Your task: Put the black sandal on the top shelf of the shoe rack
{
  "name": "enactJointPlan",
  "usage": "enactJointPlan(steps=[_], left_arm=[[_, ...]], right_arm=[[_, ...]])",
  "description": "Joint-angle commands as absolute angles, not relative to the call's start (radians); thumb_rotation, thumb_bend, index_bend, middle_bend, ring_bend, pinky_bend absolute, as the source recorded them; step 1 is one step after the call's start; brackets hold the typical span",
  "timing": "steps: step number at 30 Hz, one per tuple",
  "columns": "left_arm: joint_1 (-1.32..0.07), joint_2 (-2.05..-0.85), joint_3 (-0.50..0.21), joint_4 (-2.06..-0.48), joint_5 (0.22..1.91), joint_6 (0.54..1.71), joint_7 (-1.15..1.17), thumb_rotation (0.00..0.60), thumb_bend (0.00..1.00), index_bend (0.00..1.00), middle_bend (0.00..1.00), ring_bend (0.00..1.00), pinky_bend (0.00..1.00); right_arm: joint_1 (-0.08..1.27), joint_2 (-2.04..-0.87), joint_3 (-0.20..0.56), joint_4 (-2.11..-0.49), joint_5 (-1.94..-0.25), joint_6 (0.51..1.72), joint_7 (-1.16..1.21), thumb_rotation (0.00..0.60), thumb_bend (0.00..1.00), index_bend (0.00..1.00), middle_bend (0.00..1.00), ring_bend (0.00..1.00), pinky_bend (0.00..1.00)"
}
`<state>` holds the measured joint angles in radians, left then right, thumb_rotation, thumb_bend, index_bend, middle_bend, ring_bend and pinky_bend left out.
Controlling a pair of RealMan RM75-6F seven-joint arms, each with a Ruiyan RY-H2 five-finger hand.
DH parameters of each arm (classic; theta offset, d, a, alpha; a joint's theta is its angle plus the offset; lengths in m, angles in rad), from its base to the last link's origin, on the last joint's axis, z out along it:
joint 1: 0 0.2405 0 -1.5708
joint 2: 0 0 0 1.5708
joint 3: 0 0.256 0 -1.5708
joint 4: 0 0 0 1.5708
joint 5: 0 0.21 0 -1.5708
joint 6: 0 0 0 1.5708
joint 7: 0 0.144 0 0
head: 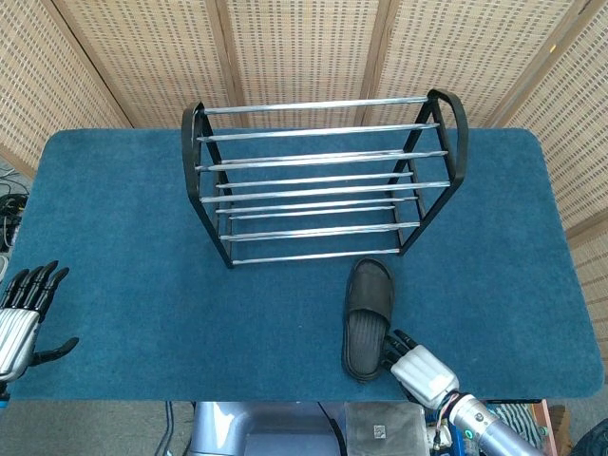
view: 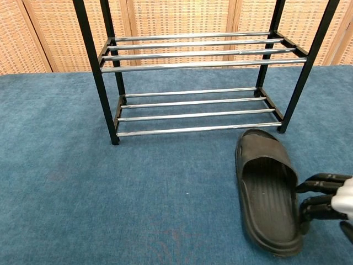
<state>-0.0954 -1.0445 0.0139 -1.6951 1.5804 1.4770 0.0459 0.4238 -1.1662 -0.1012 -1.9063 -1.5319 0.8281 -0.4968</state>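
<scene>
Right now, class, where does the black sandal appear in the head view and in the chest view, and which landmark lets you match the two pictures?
Head view: the black sandal lies low, right of centre, on the blue table, in front of the shoe rack, with the right hand at its heel.
Chest view: the sandal fills the lower right, fingers at its right edge.
Shared landmark: the rack's front right leg, just beyond the toe.

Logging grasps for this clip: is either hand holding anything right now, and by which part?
Nothing is held. The right hand has its fingertips against the heel side of the black sandal, which lies flat. The left hand is open and apart.
</scene>
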Motion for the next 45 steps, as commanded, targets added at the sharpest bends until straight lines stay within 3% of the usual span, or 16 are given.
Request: enactJointPlan(steps=[1, 2, 5, 6, 8, 13, 17, 30, 45], left_arm=[[-0.095, -1.044, 0.013, -1.694, 1.579, 1.477, 0.042, 0.6, 0.18, 0.0, 0.0, 0.0, 0.0], [-0.094, -1.043, 0.012, -1.694, 1.578, 1.478, 0.039, 0.6, 0.18, 0.0, 0.0, 0.0, 0.0], [-0.094, -1.041, 0.011, -1.692, 1.576, 1.48, 0.032, 0.6, 0.18, 0.0, 0.0, 0.0, 0.0], [-0.094, -1.041, 0.01, -1.691, 1.576, 1.48, 0.031, 0.6, 0.18, 0.0, 0.0, 0.0, 0.0], [-0.095, -1.041, 0.01, -1.69, 1.576, 1.478, 0.03, 0.6, 0.18, 0.0, 0.0, 0.0, 0.0], [-0.096, -1.043, 0.012, -1.69, 1.58, 1.475, 0.038, 0.6, 0.18, 0.0, 0.0, 0.0, 0.0], [-0.097, -1.047, 0.012, -1.691, 1.578, 1.473, 0.048, 0.6, 0.18, 0.0, 0.0, 0.0, 0.0], [-0.105, -1.045, 0.004, -1.687, 1.555, 1.453, 0.039, 0.6, 0.18, 0.0, 0.0, 0.0, 0.0], [-0.11, -1.044, 0.001, -1.684, 1.547, 1.443, 0.034, 0.6, 0.18, 0.0, 0.0, 0.0, 0.0]], right_arm=[[0.438, -1.191, -0.095, -1.931, -1.558, 0.839, -0.542, 0.6, 0.94, 0.25, 0.13, 0.01, 0.02], [0.435, -1.196, -0.095, -1.929, -1.583, 0.862, -0.557, 0.6, 0.82, 0.21, 0.09, 0.0, 0.01], [0.432, -1.197, -0.101, -1.906, -1.68, 0.924, -0.562, 0.6, 0.24, 0.04, 0.01, 0.0, 0.0], [0.436, -1.194, -0.105, -1.888, -1.729, 0.949, -0.551, 0.6, 0.09, 0.0, 0.0, 0.0, 0.0], [0.447, -1.19, -0.109, -1.856, -1.795, 0.978, -0.533, 0.6, 0.0, 0.0, 0.0, 0.0, 0.0], [0.507, -1.181, -0.118, -1.756, -1.933, 1.005, -0.466, 0.6, 0.0, 0.0, 0.0, 0.0, 0.0], [0.582, -1.171, -0.122, -1.727, -1.947, 0.923, -0.392, 0.6, 0.0, 0.0, 0.0, 0.0, 0.0], [0.687, -1.271, -0.036, -1.719, -1.79, 0.697, -0.504, 0.6, 0.0, 0.0, 0.0, 0.0, 0.0], [0.739, -1.329, -0.002, -1.671, -1.646, 0.59, -0.625, 0.6, 0.0, 0.0, 0.0, 0.0, 0.0]])
